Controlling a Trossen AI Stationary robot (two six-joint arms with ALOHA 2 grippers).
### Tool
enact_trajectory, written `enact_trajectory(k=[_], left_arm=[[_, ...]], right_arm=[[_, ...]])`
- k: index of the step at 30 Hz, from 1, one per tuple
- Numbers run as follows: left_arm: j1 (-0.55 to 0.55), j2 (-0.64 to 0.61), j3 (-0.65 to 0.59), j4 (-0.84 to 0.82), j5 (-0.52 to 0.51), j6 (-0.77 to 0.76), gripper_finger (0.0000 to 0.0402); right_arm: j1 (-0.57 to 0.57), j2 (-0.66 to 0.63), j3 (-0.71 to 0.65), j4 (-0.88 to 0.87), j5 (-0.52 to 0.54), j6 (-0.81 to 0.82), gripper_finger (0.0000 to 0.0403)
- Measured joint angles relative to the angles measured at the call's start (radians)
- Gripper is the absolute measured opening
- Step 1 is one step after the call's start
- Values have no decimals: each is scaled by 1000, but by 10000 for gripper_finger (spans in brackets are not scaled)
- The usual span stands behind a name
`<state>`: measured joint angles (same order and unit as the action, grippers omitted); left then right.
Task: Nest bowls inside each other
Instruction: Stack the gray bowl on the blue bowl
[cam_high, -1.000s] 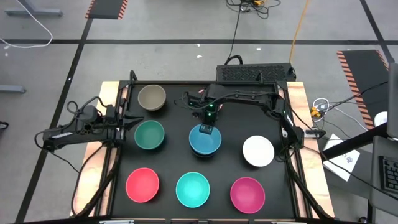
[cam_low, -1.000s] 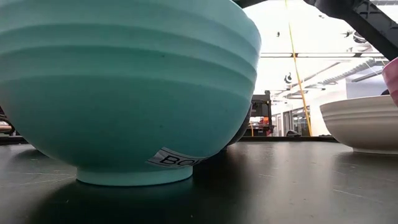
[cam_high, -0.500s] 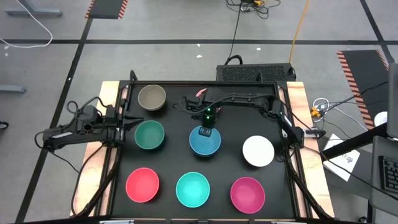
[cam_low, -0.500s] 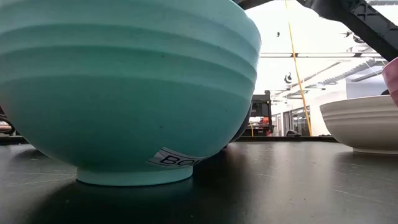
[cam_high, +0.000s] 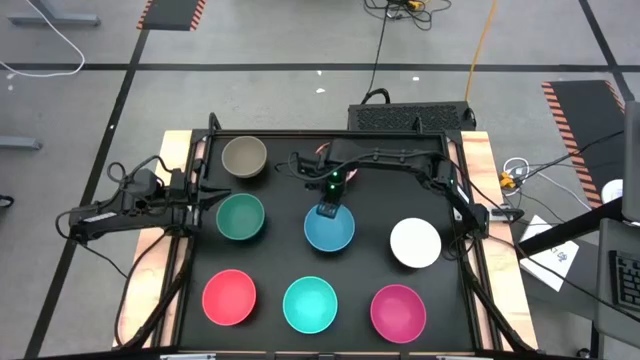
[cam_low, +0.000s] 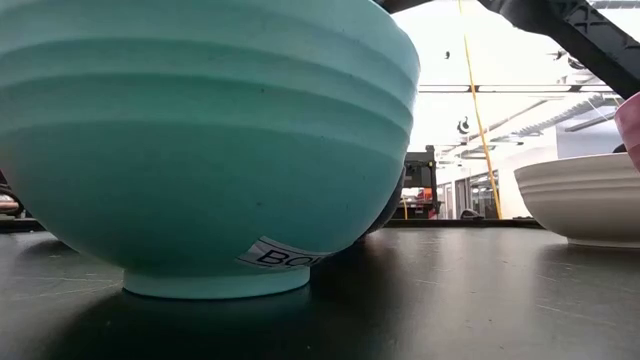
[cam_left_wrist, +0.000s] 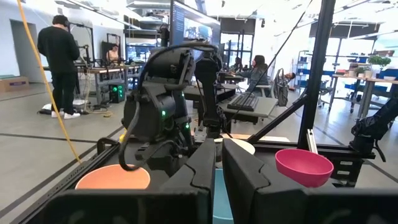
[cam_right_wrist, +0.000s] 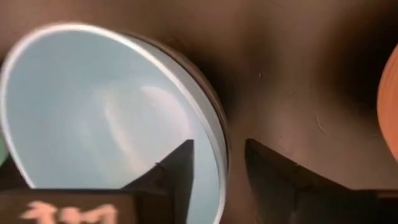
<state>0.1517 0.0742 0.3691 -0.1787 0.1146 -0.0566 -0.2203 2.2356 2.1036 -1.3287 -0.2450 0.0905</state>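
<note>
Fingers of the left gripper (cam_high: 208, 199) lie closed together at the table's left edge, just left of the dark green bowl (cam_high: 240, 217); farther away sits the olive-grey bowl (cam_high: 244, 157). Along the near row stand the red-pink bowl (cam_high: 229, 297), turquoise bowl (cam_high: 310, 304) and magenta bowl (cam_high: 398, 311). At centre, the right gripper (cam_right_wrist: 219, 167) hangs parted astride the far rim of the blue bowl (cam_high: 330, 229), one finger inside and one outside. Right of it rests the white bowl (cam_high: 415, 243).

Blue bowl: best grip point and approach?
Pinch the blue bowl by its thin rim on the far edge, coming down from above. It sits upright and open, and the right gripper already straddles that rim, one finger inside, one outside.
</note>
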Motion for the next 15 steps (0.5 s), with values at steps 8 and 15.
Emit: enact_trajectory(k=[8,15], left_arm=[[0,0,0,-4,0,0,31],[0,0,0,-5,-23,23,31]], right_arm=[[-16,-18,149,-43,-21,-13,198],[-60,-209,129,46,115,-109,205]])
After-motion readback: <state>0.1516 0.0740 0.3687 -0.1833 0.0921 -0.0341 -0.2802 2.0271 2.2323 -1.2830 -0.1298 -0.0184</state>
